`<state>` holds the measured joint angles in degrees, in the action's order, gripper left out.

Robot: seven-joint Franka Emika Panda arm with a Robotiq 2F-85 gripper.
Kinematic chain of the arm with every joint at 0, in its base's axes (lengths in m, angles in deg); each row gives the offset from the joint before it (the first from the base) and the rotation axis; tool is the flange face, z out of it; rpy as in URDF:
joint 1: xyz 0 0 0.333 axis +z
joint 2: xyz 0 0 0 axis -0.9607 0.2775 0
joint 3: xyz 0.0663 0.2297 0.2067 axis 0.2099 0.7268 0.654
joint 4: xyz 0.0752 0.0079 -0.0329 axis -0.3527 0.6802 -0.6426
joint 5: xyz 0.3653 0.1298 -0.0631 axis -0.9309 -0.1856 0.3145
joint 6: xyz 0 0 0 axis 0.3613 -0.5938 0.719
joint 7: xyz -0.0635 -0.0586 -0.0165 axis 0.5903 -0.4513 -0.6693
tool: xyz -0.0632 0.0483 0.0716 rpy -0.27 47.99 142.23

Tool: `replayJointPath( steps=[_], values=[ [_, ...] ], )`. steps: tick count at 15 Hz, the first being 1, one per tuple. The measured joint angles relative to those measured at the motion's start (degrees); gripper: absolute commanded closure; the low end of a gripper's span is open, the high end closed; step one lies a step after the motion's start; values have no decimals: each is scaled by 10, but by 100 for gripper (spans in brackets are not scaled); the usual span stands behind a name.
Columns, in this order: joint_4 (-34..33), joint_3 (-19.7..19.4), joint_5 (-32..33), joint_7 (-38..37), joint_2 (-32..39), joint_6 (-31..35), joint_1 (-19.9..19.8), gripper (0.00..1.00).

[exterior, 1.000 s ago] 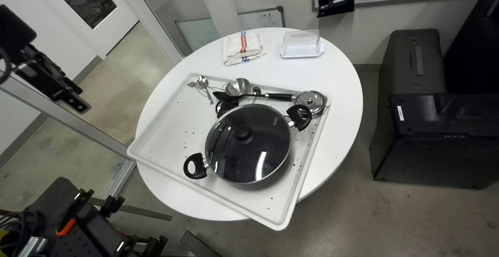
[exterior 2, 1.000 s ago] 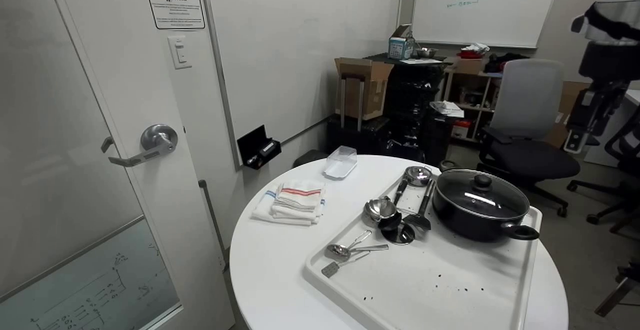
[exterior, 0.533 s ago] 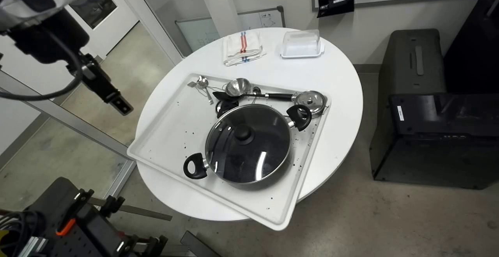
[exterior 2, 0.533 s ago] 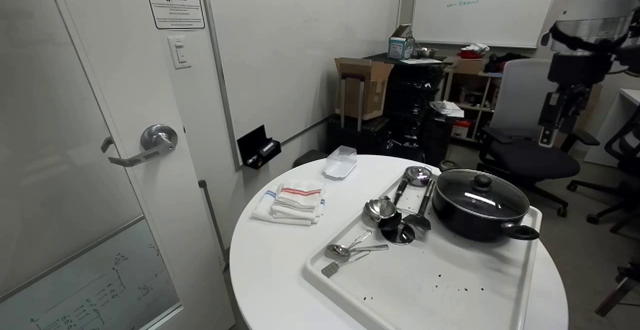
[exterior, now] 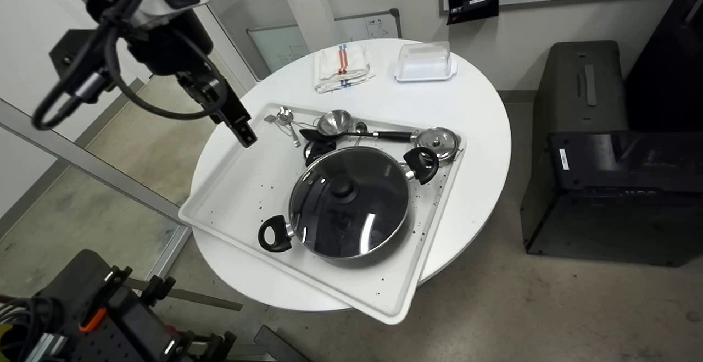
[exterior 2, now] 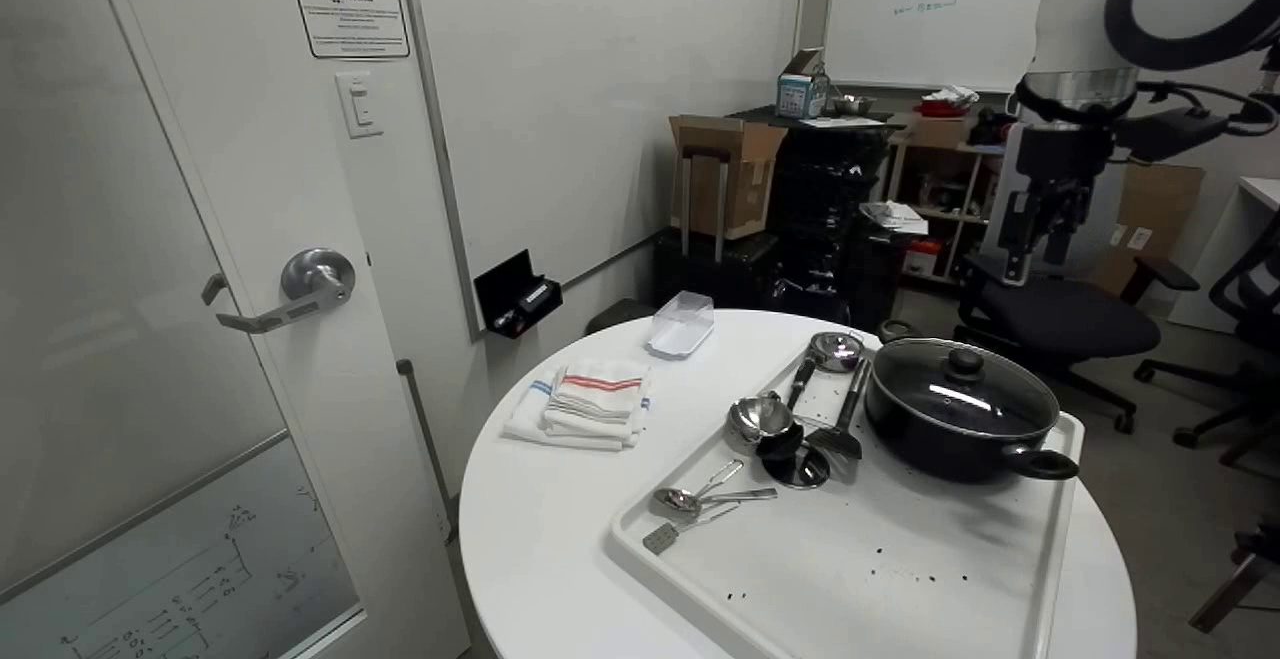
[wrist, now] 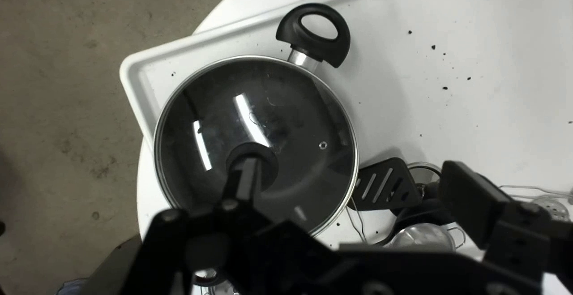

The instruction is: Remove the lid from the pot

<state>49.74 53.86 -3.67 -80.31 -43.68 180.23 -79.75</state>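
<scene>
The clear glass lid [exterior: 379, 186] with a thin metal rim and black centre knob lies on the black pot [exterior: 281, 231]. Both also show in an exterior view, the lid [exterior 2: 960, 389] and the pot [exterior 2: 920, 439], and in the wrist view, the lid [wrist: 286, 120] and the pot's one visible handle [wrist: 333, 46]. My gripper [exterior: 247, 135] is up in the air, apart from the lid; it also shows in an exterior view [exterior 2: 1037, 257]. In the wrist view its fingers [wrist: 353, 187] stand wide apart and empty. The left finger partly hides the knob.
The pot stands on a white tray [exterior: 230, 186] on a round white table [exterior: 483, 131]. Beside the pot are a slotted spatula [wrist: 380, 185], a metal bowl [exterior: 335, 123], a small lidded metal vessel [exterior: 438, 141] and spoons. Folded towels [exterior: 341, 68] and a clear-lidded dish [exterior: 425, 62] lie behind.
The arm has come further into both exterior views from the edge, bringing the gripper nearer the pot. The lid, pot and tray have not moved.
</scene>
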Motion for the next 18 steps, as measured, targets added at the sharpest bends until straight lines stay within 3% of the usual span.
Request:
replayJointPath(
  steps=[8,18],
  values=[
    [-89,-4,-26,18,121,14,-14,0],
    [-114,-27,-26,17,217,88,-30,0]
  ],
)
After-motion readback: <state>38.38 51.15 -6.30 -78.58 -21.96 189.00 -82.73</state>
